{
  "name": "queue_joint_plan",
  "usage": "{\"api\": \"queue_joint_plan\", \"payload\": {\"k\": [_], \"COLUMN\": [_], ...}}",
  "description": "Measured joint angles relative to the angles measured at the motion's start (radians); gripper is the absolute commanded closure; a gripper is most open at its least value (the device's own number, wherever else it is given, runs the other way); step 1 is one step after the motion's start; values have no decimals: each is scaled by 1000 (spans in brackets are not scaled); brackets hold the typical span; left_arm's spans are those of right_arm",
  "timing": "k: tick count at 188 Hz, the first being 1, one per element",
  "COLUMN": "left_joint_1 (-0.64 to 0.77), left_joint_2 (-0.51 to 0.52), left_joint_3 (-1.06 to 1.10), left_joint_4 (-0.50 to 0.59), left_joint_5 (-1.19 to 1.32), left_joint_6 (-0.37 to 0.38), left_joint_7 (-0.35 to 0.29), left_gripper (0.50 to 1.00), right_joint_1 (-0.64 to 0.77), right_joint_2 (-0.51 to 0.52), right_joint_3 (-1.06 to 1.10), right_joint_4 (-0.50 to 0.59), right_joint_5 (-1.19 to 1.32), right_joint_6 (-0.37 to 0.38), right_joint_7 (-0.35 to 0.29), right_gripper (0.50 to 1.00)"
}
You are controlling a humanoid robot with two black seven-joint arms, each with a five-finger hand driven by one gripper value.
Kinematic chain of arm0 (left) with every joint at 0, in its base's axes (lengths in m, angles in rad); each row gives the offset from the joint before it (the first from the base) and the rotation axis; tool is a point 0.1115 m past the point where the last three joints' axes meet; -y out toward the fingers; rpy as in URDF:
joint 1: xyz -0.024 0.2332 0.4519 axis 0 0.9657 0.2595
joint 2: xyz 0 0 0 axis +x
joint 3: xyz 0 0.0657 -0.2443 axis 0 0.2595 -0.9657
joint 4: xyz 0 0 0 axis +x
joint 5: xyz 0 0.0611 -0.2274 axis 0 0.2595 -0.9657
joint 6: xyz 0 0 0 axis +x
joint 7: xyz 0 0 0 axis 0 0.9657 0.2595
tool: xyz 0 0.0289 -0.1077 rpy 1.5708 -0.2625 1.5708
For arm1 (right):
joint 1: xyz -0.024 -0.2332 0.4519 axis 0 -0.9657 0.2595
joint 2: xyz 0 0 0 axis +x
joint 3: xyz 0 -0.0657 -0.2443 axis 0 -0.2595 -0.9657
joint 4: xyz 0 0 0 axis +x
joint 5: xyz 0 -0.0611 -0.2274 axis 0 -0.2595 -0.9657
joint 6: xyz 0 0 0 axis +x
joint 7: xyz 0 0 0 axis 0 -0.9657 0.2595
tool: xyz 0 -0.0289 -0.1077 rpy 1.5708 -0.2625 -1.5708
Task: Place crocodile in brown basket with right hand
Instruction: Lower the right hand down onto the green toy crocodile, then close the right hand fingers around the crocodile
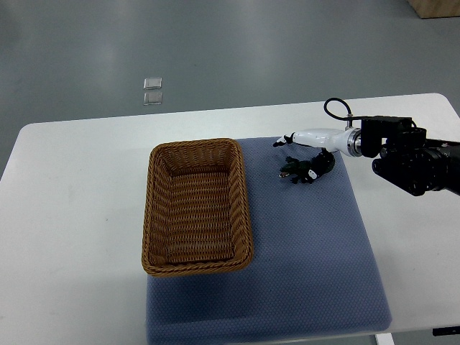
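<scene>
A small dark green toy crocodile (309,168) lies on the blue mat (309,259), right of the brown wicker basket (194,144). The basket holds nothing that I can see. My right arm comes in from the right edge, and its white right hand (295,138) reaches left just behind the crocodile. The fingers (287,138) are stretched out and relaxed, with nothing held. The crocodile's tail curls up close to the wrist; I cannot tell whether they touch. The left arm does not show.
The white table (72,215) carries the mat and basket. The basket's left side is about at the mat's left edge. On the grey floor beyond lie two small clear squares (152,90). A cardboard corner (435,7) shows at the top right.
</scene>
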Motion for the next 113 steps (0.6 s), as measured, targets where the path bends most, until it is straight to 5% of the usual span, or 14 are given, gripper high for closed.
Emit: {"api": "queue_joint_plan", "payload": {"k": [113], "left_joint_1": [0], "left_joint_2": [0], "left_joint_3": [0], "left_joint_4": [0], "left_joint_5": [0], "left_joint_6": [0], "left_joint_7": [0], "left_gripper": [500], "right_joint_1": [15], "right_joint_2": [2], "right_joint_3": [-24], "right_joint_4": [1], "right_joint_5": [-23], "right_joint_6": [-12], "right_joint_7": [9], "right_gripper": [795]}}
